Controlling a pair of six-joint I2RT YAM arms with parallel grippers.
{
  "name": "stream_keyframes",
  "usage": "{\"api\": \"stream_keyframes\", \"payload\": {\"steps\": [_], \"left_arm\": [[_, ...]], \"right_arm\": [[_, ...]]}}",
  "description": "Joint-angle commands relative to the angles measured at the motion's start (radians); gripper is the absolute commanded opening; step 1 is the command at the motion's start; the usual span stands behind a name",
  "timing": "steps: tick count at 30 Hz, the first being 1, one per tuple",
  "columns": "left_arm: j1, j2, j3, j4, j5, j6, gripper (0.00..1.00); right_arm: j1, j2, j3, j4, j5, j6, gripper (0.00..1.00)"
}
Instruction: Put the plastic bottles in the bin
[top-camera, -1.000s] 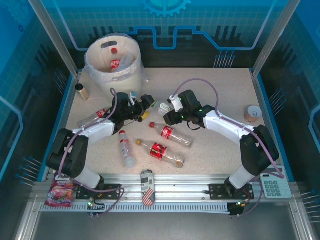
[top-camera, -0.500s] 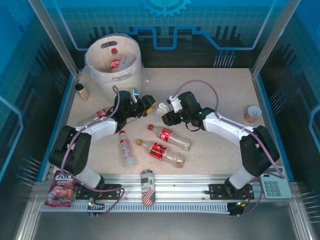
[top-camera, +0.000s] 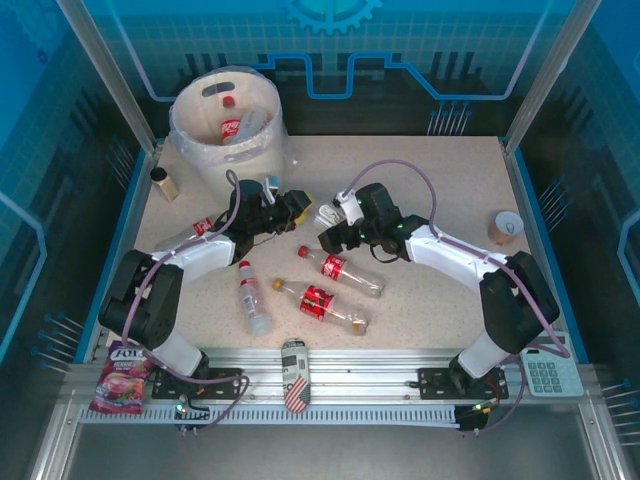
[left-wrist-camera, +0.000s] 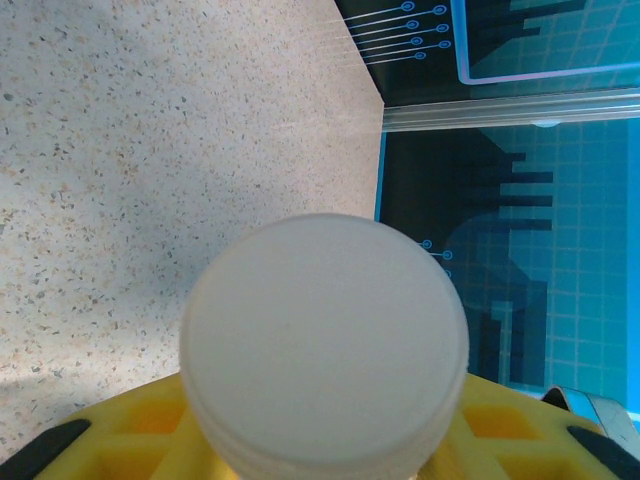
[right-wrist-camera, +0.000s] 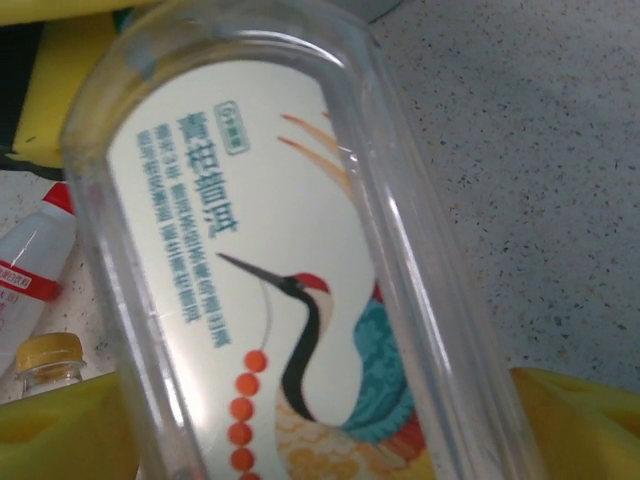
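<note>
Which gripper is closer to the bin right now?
Left. The left gripper, holding a bottle, is beside the bin, at its near right; the right gripper is farther right, mid-table.

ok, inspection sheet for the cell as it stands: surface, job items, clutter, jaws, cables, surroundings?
Surface: speckled table, no spill seen.
Job's things: bin at far left with bottles inside; four loose bottles lying on the table; crane-label bottle between the two grippers.
Clutter: brown jar and paper cup on the table; can, snack packet and calculator along the near edge.
Grippers: left gripper, jaws shut on the crane-label bottle's cap end; right gripper, jaws around its body, grip unclear.
Cables: purple cable looping off each arm, no snag seen.
Surroundings: blue panelled enclosure, metal frame posts.
</note>
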Motion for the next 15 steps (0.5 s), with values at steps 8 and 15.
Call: {"api": "stream_keyframes", "payload": {"steps": [8, 15], "left_arm": [[-0.009, -0.025, 0.047, -0.050, -0.004, 0.070, 0.41], [-0.047, -0.153, 0.201, -0.265, -0.010, 0.236, 0.42]], "right_arm": [[-0.089, -0.185, 0.007, -0.005, -0.039, 0.022, 0.98], [-0.219, -0.286, -0.046, -0.002, 0.038, 0.115, 0.98]]}}
